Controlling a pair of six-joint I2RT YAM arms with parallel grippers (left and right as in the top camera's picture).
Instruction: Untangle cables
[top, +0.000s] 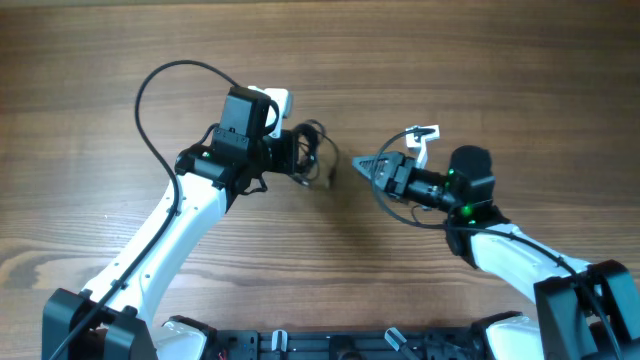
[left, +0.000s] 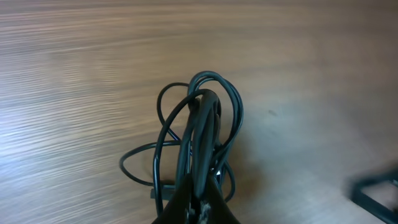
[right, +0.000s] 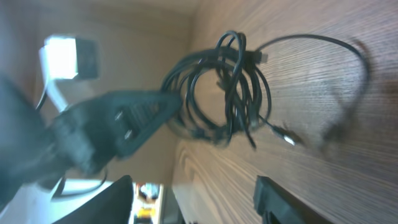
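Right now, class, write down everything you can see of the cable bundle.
The cables are thin, black, rubbery-looking cords wound into several overlapping loops, tangled together. The left gripper is shut on the bundle's edge, holding the loops upright over the wooden table. One loose strand arcs away across the wood, and a small silver-tipped plug shows at one end. The right gripper is clear of it.

matt wood-grain table (top: 480, 60); held above it, cables (left: 208, 118) with smooth, slightly glossy black plastic sheath; one plug tip (right: 287, 138) shiny silver metal.
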